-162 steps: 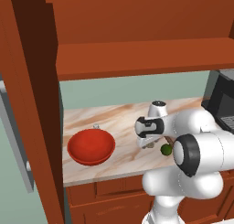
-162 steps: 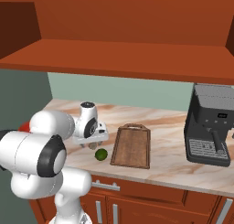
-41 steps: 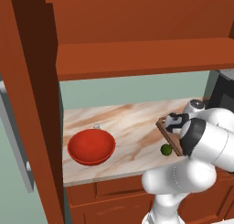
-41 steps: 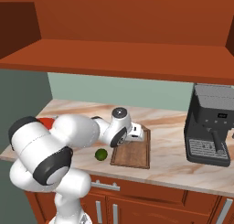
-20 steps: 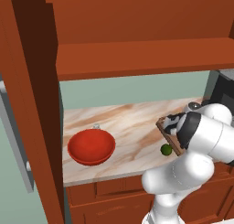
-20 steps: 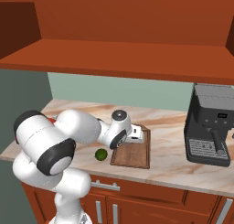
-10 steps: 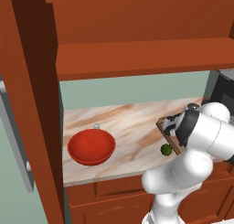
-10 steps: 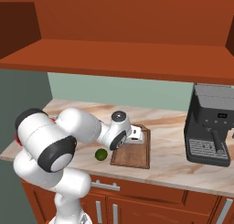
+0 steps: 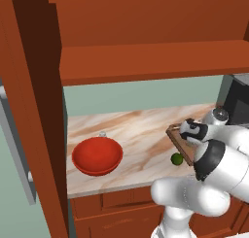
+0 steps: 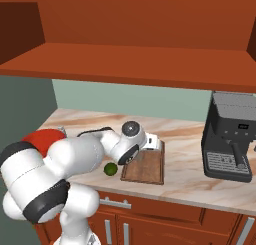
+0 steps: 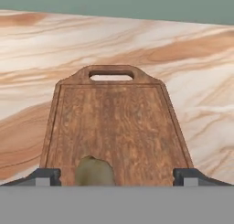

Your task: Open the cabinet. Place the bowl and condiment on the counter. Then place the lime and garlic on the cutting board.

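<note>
Gripper: gripper [image 11: 117,177] released, jaws spread wide, fingertips [image 11: 45,176] near the two long edges of the cutting board; nothing clamped between them.
Garlic: garlic [image 11: 94,171] lies on the cutting board near its middle, between the open fingertips, closer to the one on the left of the hand view; no contact with either tip visible.
Cutting board: cutting board [image 11: 116,122] flat on the table, handle slot at the far end in the hand view; in the right base view the board [image 10: 147,167] sits just ahead of the wrist.
Lime: lime [image 10: 110,169] on the table just off the board's left long edge, not on it; in the left base view lime [image 9: 177,159] sits next to the board corner, below the hand.
Bowl: bowl [image 9: 97,155] upright on the table, well apart from the gripper, toward the left end.
Condiment: condiment [image 9: 102,134] just behind the bowl's far rim, mostly hidden.
Table: table [image 10: 190,181], veined marble surface.
Cabinet: cabinet [image 9: 29,110] door swung open at the left of the left base view; shelf inside visible.
Other: coffee machine [image 10: 231,141] on the table to the right of the board, apart from it.
</note>
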Motion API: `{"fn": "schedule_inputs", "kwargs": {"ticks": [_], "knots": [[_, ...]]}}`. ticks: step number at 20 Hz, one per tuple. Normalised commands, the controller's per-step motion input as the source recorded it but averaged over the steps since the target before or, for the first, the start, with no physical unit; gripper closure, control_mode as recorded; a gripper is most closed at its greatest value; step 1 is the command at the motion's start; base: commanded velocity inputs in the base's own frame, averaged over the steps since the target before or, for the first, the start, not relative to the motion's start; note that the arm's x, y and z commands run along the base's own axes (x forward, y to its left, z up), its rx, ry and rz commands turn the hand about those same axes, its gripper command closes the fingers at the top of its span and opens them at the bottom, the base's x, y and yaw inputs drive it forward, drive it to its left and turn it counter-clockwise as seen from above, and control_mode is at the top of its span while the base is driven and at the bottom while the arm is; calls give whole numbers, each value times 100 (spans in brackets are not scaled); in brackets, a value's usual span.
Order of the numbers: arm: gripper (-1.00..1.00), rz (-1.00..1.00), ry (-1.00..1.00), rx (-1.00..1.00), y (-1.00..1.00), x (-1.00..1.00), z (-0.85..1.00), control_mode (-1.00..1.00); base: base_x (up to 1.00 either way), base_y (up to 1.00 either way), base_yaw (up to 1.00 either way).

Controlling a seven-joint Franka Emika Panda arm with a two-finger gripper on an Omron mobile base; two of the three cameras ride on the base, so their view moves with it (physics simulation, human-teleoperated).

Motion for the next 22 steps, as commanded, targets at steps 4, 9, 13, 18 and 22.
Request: {"fn": "schedule_inputs", "kwargs": {"ticks": [4,9,13,18,22], "knots": [[-100,0,-29,0,0,-33,82,-100,0,0,0],[-100,0,-10,-1,0,-33,27,-100,0,0,0],[-100,-2,0,0,0,-31,10,-100,0,0,0],[-100,-6,7,0,0,-37,42,-100,0,0,0],[-100,-8,14,0,0,-40,54,-100,0,0,0]]}}
